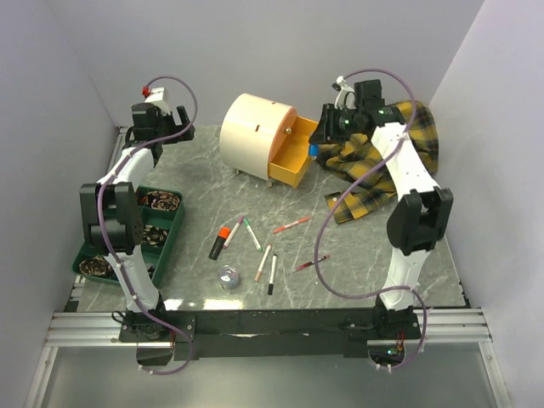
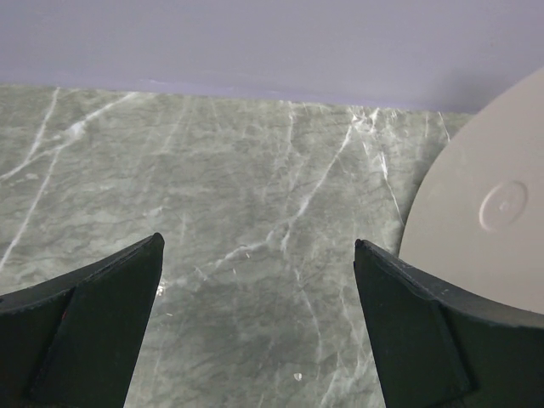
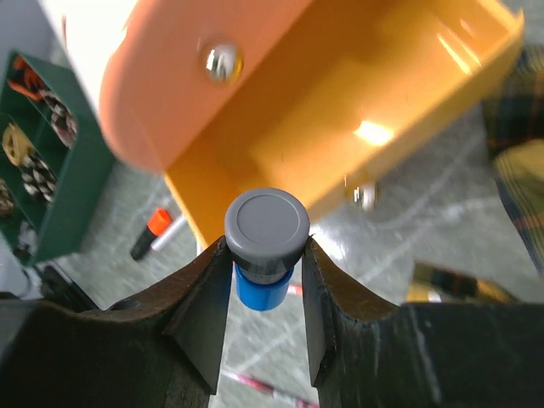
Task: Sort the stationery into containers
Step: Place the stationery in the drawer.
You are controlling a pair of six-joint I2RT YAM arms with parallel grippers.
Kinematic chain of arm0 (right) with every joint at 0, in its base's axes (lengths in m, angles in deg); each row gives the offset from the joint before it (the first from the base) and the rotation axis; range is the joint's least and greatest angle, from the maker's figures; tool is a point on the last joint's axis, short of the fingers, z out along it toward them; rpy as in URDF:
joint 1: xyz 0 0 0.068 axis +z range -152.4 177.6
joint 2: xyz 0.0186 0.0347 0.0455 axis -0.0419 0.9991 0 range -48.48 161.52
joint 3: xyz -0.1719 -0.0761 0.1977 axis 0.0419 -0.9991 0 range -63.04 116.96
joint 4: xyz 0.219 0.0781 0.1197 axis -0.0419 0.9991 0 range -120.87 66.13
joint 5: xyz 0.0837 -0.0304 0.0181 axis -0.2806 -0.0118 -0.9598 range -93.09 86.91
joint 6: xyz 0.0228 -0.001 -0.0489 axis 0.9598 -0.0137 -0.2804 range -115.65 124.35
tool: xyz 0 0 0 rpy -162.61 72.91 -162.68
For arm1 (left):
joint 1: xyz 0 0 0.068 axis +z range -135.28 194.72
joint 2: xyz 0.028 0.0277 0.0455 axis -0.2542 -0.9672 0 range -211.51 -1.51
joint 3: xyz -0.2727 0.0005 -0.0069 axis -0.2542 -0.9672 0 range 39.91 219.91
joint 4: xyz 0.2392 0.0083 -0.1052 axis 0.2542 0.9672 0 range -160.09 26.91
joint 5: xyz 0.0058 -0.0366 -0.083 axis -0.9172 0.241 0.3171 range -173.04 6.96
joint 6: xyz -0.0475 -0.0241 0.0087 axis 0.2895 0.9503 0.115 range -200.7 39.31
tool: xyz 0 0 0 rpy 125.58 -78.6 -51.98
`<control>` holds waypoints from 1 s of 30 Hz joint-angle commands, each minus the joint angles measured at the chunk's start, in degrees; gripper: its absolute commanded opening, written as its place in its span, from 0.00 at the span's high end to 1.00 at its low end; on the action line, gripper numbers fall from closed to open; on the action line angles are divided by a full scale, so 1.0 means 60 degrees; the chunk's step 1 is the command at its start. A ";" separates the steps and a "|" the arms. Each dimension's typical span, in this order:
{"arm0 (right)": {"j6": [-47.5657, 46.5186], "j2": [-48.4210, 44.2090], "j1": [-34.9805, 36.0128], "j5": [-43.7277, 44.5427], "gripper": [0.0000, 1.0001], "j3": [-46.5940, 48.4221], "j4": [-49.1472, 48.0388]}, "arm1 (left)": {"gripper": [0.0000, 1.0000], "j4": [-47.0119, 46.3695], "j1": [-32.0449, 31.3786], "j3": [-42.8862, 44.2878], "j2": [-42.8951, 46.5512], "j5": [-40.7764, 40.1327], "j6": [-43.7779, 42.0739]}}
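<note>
My right gripper [image 3: 265, 255] is shut on a small blue cylinder with a grey cap [image 3: 265, 223] and holds it above the table beside the open yellow drawer [image 3: 357, 110]. The orange drawer [image 3: 187, 76] with its round knob is open just left of it. In the top view the right gripper [image 1: 321, 140] and the blue piece [image 1: 313, 150] are at the drawer's right end, by the cream cabinet [image 1: 253, 134]. My left gripper [image 2: 255, 323] is open and empty over bare table, left of the cabinet [image 2: 493, 229]. An orange-capped marker [image 1: 221, 240], several pens [image 1: 263, 263] and a tape roll [image 1: 229, 276] lie at the front centre.
A green tray [image 1: 174, 223] with coiled items stands at the left, beside the left arm. The yellow plaid cloth [image 1: 374, 170] lies at the back right under the right arm. Walls close in at the back and both sides.
</note>
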 commanded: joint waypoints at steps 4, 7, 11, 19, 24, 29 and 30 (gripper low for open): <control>0.0912 0.1008 0.0068 -0.0727 0.88 0.1599 -0.0790 | 0.01 -0.0048 -0.0062 -0.0072 0.0541 0.0316 0.0041; 0.1043 0.1272 0.0112 -0.0770 0.86 0.1731 -0.0908 | 0.00 -0.0019 -0.0062 -0.0072 0.0542 0.0345 -0.0002; 0.1263 0.1623 0.0229 -0.0800 0.73 0.2023 -0.0996 | 0.01 0.0025 -0.0077 -0.0058 0.0498 0.0331 -0.0003; 0.1439 0.1727 0.0318 -0.0815 0.62 0.1952 -0.1142 | 0.01 0.0084 -0.0179 0.0045 0.0424 0.0301 -0.0076; 0.1483 0.1683 0.0362 -0.0756 0.59 0.1864 -0.1157 | 0.00 0.0098 -0.0179 0.0147 0.0351 0.0301 -0.0105; 0.1556 0.1625 0.0435 -0.0654 0.47 0.1776 -0.1186 | 0.01 0.0069 -0.0179 0.0104 0.0366 0.0345 -0.0090; 0.1571 0.1610 0.0449 -0.0653 0.46 0.1776 -0.1186 | 0.01 0.0069 -0.0179 0.0089 0.0380 0.0345 -0.0105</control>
